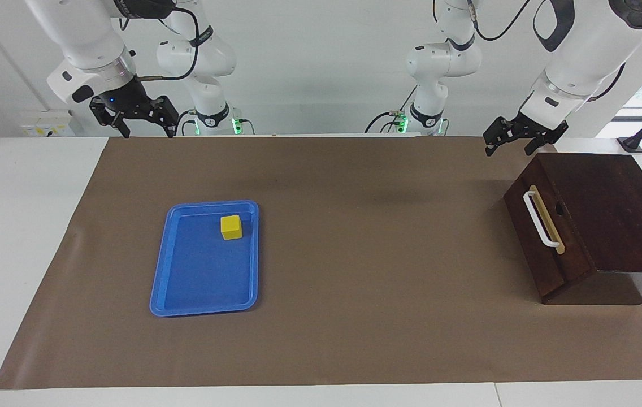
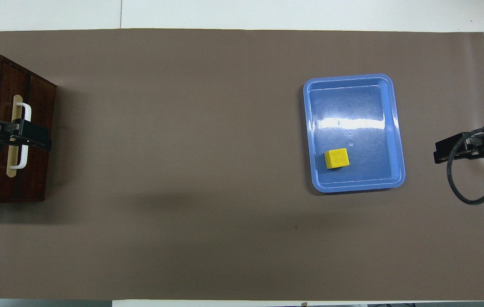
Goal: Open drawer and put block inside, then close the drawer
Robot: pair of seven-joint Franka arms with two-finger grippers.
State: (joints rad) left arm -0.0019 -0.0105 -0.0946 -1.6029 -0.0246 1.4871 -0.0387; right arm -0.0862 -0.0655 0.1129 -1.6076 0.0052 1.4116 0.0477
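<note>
The drawer [image 1: 544,237] is found shut, its front flush with the dark wooden box [image 1: 609,209] at the left arm's end of the table. The white bar handle [image 1: 541,219] is seen on its tan strip, untouched.

The left gripper [image 1: 516,144] is held in the air above the box's handle side, close to the handle but apart from it. Its fingers are seen spread, with nothing between them. In the overhead view the left gripper [image 2: 33,138] is drawn across the handle [image 2: 22,135]; the facing view shows it raised clear.

The right gripper [image 1: 144,129] is held aloft over the brown mat's [image 1: 355,316] edge at the right arm's end. Its fingers are likewise parted and empty. This arm is noted as waiting.

The block [image 1: 231,227] is located well apart from both grippers, resting inside the blue tray [image 1: 171,294], in the tray's corner nearest the robots. The tray is recorded inward of the right gripper on the mat, far from the left gripper and the drawer.
</note>
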